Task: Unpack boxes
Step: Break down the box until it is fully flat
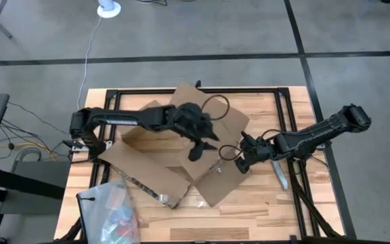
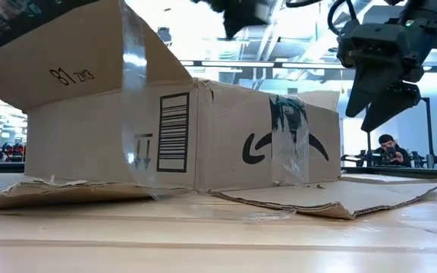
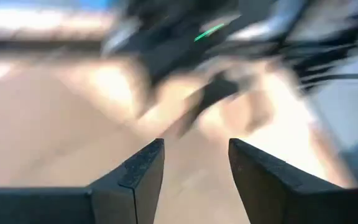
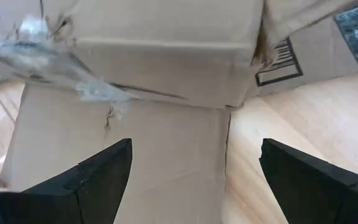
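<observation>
Light wood-slat table (image 1: 263,203) on a black frame, grey floor with dark lines around it. A white round base (image 1: 109,9) with a cord sits on the floor beyond the table's far edge. In the low view the room behind is bright, with ceiling beams, and a person (image 2: 389,149) sits far back, to the right of the box.

The cardboard box (image 1: 181,146) sits mid-table, opened, flaps splayed flat on the wood. Low view shows its side wall with a barcode print (image 2: 174,131), the smile-arrow print (image 2: 258,149), dark printed tape (image 2: 288,121) running down the wall, clear tape on the corner, and "81" on the raised flap (image 2: 61,75). A clear plastic bag (image 1: 112,210) with coloured contents lies at the table's near left corner, apart from the box. A knife-like tool (image 1: 280,173) lies on the wood just right of the box's right flap.

Left gripper (image 1: 198,146) hangs over the middle of the box; fingers (image 3: 143,168) parted a modest gap, nothing between them, background blurred.

Right gripper (image 1: 242,163) is above the box's right flap, near the box wall; fingers (image 4: 95,177) spread wide, empty, touching nothing. Its wrist view looks down on the flap and the box corner with torn clear tape (image 4: 73,68).
</observation>
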Robot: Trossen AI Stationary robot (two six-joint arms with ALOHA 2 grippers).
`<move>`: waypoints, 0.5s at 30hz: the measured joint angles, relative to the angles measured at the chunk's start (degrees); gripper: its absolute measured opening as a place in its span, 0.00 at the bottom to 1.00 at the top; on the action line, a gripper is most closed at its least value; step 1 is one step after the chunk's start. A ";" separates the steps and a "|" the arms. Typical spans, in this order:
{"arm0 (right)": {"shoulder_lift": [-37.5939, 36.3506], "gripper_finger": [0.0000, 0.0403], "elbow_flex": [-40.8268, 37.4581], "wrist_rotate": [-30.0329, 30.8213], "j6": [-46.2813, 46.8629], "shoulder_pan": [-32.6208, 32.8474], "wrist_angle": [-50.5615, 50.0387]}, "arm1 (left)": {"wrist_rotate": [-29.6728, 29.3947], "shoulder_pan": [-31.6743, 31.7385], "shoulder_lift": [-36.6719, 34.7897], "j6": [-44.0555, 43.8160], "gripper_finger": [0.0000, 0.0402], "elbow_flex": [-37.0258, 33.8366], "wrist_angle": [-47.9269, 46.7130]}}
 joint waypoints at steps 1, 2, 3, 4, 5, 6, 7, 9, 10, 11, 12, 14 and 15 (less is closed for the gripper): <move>0.00 0.83 0.00 -0.02 0.21 0.06 -0.01 | -3.82 0.92 -0.15 -1.43 0.42 -0.08 -3.40; -0.01 0.83 0.00 -0.04 0.35 0.11 -0.02 | -6.84 2.00 -0.26 -3.17 0.42 -0.17 -5.95; 0.00 0.83 0.00 -0.04 0.36 0.11 0.14 | -8.37 3.29 -0.36 -5.26 0.42 -0.25 -8.53; -0.01 0.83 0.00 -0.04 0.35 0.07 0.19 | -8.41 4.81 -0.54 -7.17 0.42 -0.26 -11.04; -0.02 0.83 0.00 -0.02 0.37 0.05 0.28 | -8.14 6.32 -0.58 -8.41 0.42 -0.43 -12.99; -0.02 0.83 0.00 -0.02 0.37 0.05 0.35 | -7.50 7.69 -0.01 -8.95 0.42 -0.88 -14.64; -0.02 0.83 0.00 -0.03 0.37 0.06 0.31 | -6.55 8.97 0.61 -9.15 0.42 -1.63 -16.37; -0.02 0.83 0.00 -0.07 0.40 0.13 0.25 | -5.26 10.71 2.38 -9.87 0.42 -3.86 -19.71; -0.04 0.83 0.00 -0.04 0.41 0.21 0.22 | -3.92 10.89 3.76 -10.29 0.42 -4.40 -19.91; -0.04 0.83 0.04 -0.04 0.40 0.37 0.43 | -2.01 10.83 4.50 -10.43 0.42 -4.73 -18.91; -0.04 0.83 0.04 -0.04 0.41 0.53 0.49 | 0.17 10.48 5.06 -9.98 0.42 -4.78 -18.68; -0.04 0.83 0.08 -0.04 0.42 0.66 1.04 | 4.40 9.38 6.65 -8.74 0.42 -4.66 -17.28; -0.04 0.83 0.07 -0.04 0.43 0.67 1.20 | 6.68 8.76 7.87 -8.46 0.42 -4.68 -16.70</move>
